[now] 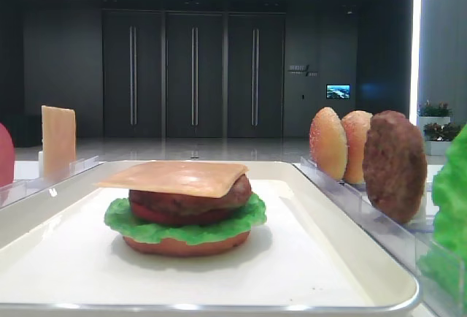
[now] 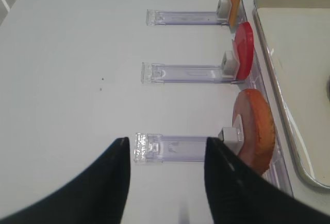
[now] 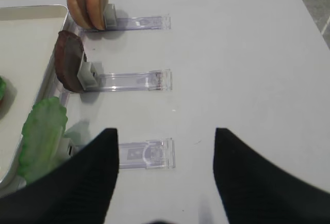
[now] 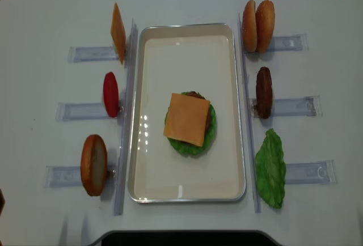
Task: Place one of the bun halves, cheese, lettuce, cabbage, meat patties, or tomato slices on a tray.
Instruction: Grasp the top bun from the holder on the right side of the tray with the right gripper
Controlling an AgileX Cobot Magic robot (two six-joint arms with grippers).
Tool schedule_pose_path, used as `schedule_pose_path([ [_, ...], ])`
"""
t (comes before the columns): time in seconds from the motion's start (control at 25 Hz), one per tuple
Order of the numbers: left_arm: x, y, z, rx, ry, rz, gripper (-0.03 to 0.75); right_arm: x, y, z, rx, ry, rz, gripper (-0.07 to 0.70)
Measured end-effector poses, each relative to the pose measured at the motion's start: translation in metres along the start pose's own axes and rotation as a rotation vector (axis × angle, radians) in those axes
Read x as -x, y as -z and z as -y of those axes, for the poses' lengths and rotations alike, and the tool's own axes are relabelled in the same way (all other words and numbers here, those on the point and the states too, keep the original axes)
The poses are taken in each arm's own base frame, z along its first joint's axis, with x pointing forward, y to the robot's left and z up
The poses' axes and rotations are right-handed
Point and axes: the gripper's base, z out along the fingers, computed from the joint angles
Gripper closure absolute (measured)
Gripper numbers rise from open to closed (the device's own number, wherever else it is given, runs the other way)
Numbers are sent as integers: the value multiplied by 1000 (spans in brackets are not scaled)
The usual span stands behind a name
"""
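Note:
On the white tray (image 4: pixel 187 26) stands a stack: flat bun, lettuce (image 1: pixel 182 231), patty (image 1: pixel 191 201) and a cheese slice (image 4: pixel 187 119) on top. Right of the tray, two domed bun halves (image 4: pixel 258 25), a meat patty (image 4: pixel 264 92) and a lettuce leaf (image 4: pixel 270 168) stand in their racks. On the left are a cheese slice (image 4: pixel 117 32), a tomato slice (image 4: pixel 111 94) and a flat reddish bun (image 4: pixel 94 164). My right gripper (image 3: pixel 166 131) is open and empty over the table beside the lettuce leaf (image 3: pixel 44 136). My left gripper (image 2: pixel 166 141) is open and empty near the flat bun (image 2: pixel 253 128).
Narrow clear plastic racks (image 4: pixel 295 107) stick out sideways from both long sides of the tray, three on each side. White tabletop stretches beyond them. A dark edge (image 4: pixel 181 238) shows at the bottom of the overhead view.

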Motion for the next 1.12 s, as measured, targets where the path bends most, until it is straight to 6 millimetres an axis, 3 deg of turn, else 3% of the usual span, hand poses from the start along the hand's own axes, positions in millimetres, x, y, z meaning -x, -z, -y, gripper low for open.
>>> schedule_pose_path([
  [0.36, 0, 0, 0, 0, 0, 0, 363, 0, 0, 0, 0, 0, 1, 240],
  [1.12, 0, 0, 0, 0, 0, 0, 509, 1, 0, -2, 21, -15, 6, 241],
])
